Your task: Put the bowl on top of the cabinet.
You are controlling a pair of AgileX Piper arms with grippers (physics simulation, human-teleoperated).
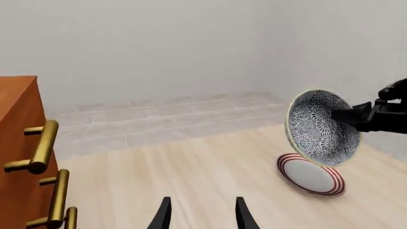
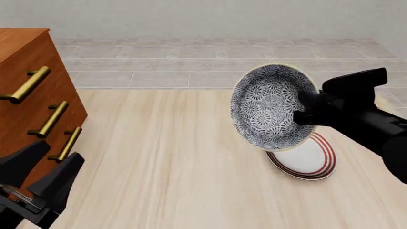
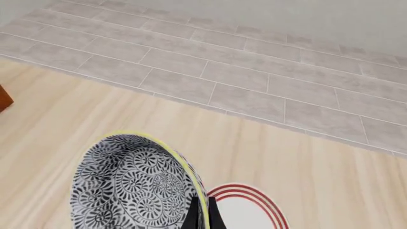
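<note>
We see the right gripper [image 2: 304,112] pinching the rim of the bowl [image 2: 270,107], jaws closed on it, bowl tipped on edge in the air above the red-ringed plate [image 2: 305,162]. Left gripper [image 2: 45,169] low beside the cabinet [image 2: 28,71], jaws spread, holding nothing.

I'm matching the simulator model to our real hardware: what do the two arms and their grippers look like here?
Both are plain matte black with no visible cables, labels or markings. The left gripper has two flat, tapering, blade-like fingers on a blocky base. The right gripper sits on a chunky, angular black wrist housing and a thick black forearm; its fingers are thin dark blades.
</note>
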